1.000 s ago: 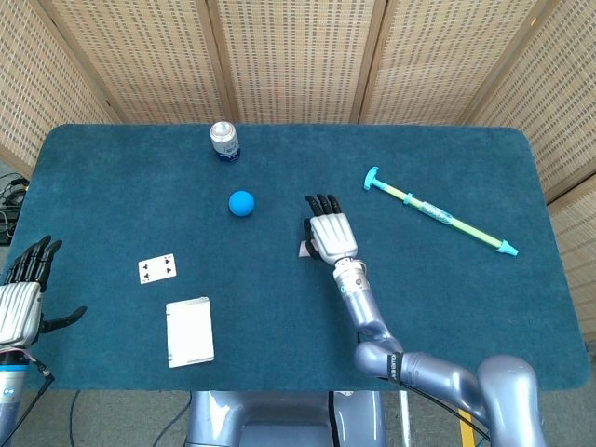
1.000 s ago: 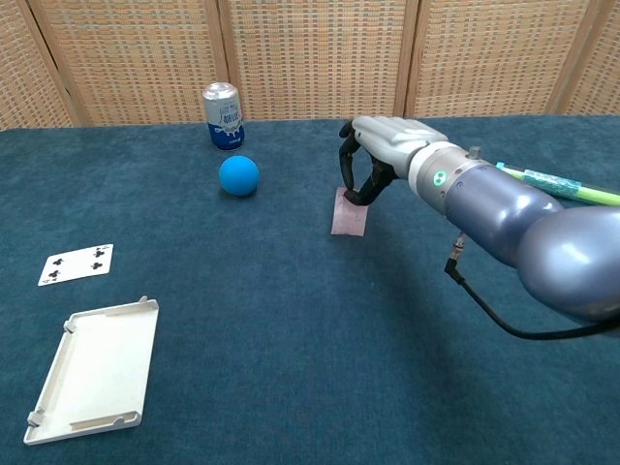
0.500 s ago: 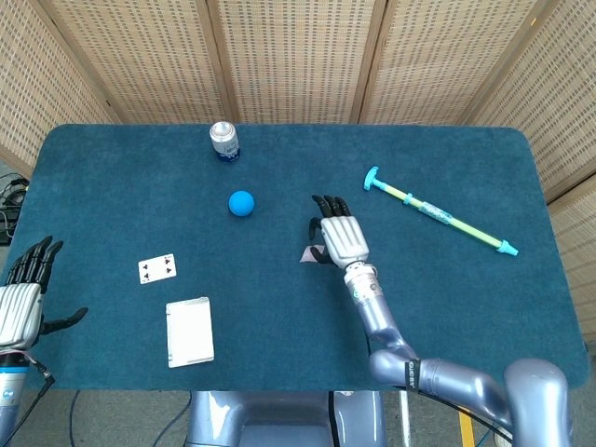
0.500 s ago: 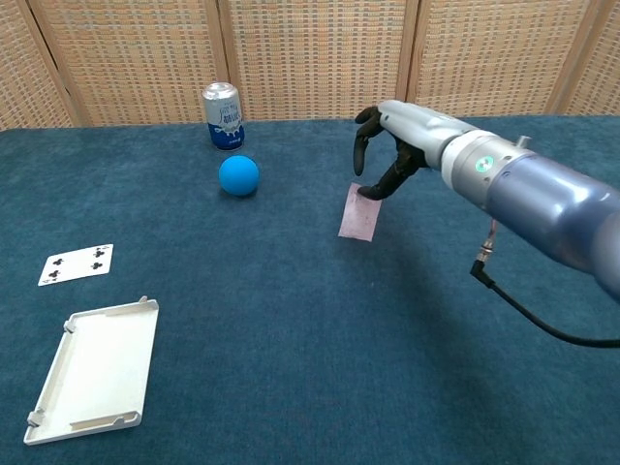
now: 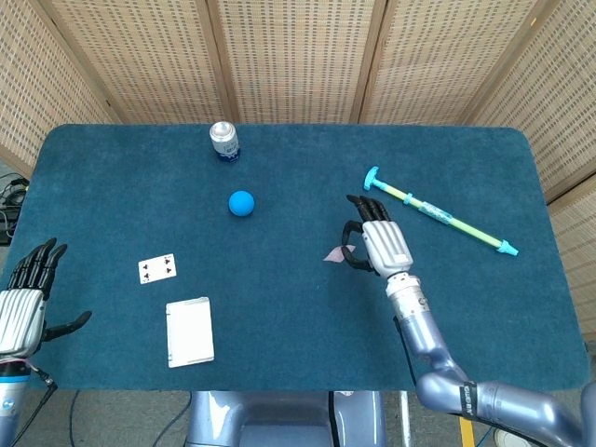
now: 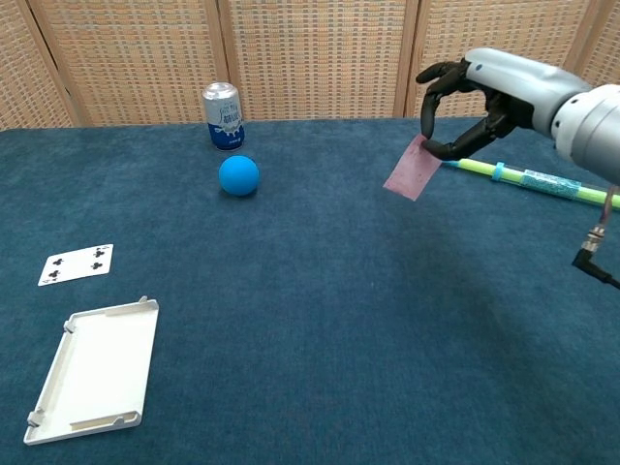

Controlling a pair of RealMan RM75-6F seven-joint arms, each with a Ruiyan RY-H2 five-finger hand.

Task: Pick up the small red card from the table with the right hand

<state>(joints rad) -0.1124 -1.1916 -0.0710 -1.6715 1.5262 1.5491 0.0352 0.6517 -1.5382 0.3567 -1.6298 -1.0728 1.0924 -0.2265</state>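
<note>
The right hand point(image 6: 472, 107) has lifted and swung rightward since a moment ago, pinching the small red card point(image 6: 413, 169) by its top edge (it now dangles below the fingertips, off the table), so the pickup looks essentially done.

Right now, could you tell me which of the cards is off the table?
The small red card, pinched by the right hand; the clubs playing card lies flat.

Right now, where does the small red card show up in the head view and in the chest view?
Head view: the small red card sits right of centre, at the fingertips of the right hand.
Chest view: upper right, pinched by that hand, clear of the table.
Shared landmark: the blue ball, to the card's left in both.
</note>
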